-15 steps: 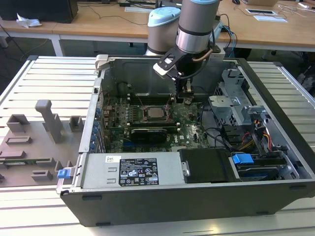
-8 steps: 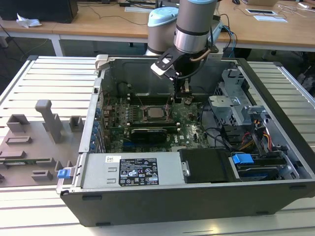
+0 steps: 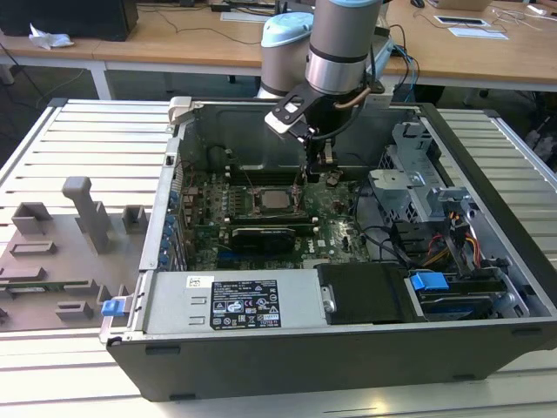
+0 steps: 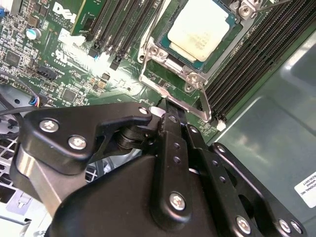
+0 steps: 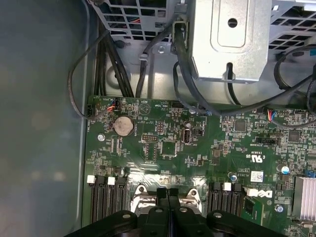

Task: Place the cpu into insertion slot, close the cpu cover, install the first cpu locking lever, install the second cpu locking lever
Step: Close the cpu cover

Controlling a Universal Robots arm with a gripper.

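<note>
The cpu [image 4: 197, 30], a pale square chip, lies in the insertion slot [image 3: 255, 207] on the green motherboard; in the exterior view the cpu [image 3: 275, 200] is at the board's middle. The cpu cover [image 4: 170, 63], a silvery frame, lies flat around the chip. My black gripper [image 4: 168, 104] is shut, its tips pressed together with nothing seen between them. They sit at the socket's edge next to a thin metal locking lever [image 4: 203, 106]. In the exterior view the gripper [image 3: 305, 181] hangs just to the right of the socket. The first wrist view has the gripper [image 5: 168, 193] against the socket's metal rim.
Long black memory slots [image 4: 247, 64] flank the socket. A metal drive cage [image 3: 418, 187] and black cables [image 5: 148, 64] crowd the exterior view's right. The power supply [image 3: 235, 300] lies along the case front. A grey fixture plate [image 3: 61, 252] sits outside the case.
</note>
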